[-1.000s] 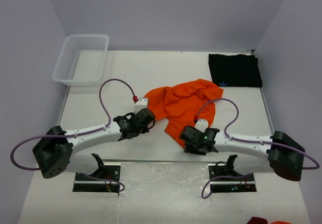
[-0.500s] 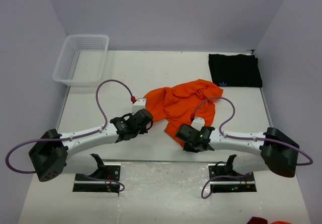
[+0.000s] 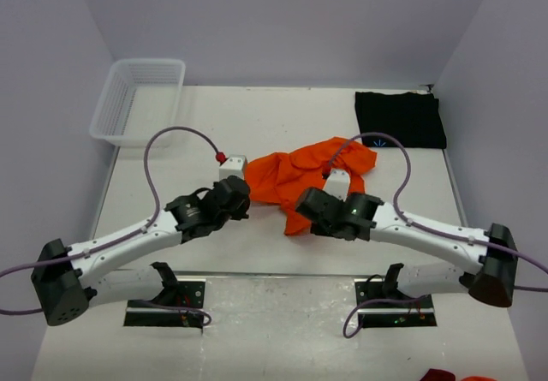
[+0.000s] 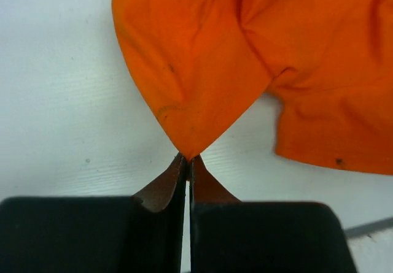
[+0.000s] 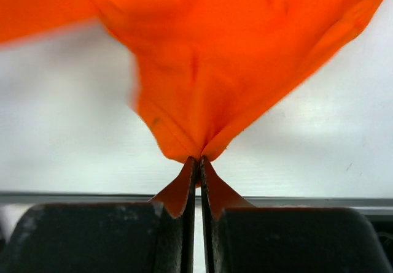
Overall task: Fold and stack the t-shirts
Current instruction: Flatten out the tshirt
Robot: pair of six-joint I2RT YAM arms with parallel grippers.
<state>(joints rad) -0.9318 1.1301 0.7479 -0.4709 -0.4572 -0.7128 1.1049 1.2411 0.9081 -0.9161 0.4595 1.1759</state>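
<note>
The orange t-shirt (image 3: pixel 300 174) lies bunched in the middle of the table. My left gripper (image 3: pixel 243 194) is shut on its left edge; in the left wrist view the cloth (image 4: pixel 202 58) runs to a point pinched at my left gripper (image 4: pixel 188 158). My right gripper (image 3: pixel 301 203) is shut on the shirt's near edge, and the right wrist view shows orange cloth (image 5: pixel 233 58) gathered into my right gripper (image 5: pixel 198 160) and lifted off the table. The black t-shirt (image 3: pixel 400 119) lies folded flat at the back right.
A white mesh basket (image 3: pixel 139 100) stands at the back left corner. The table's (image 3: pixel 214 116) walls close in on the left, back and right. Purple cables loop above both arms. Something red and orange shows at the bottom right edge (image 3: pixel 454 375).
My right gripper closed on the orange shirt's near edge and rose, moving away from the table's near edge. The left arm also rose with its hold. The shirt has bunched narrower.
</note>
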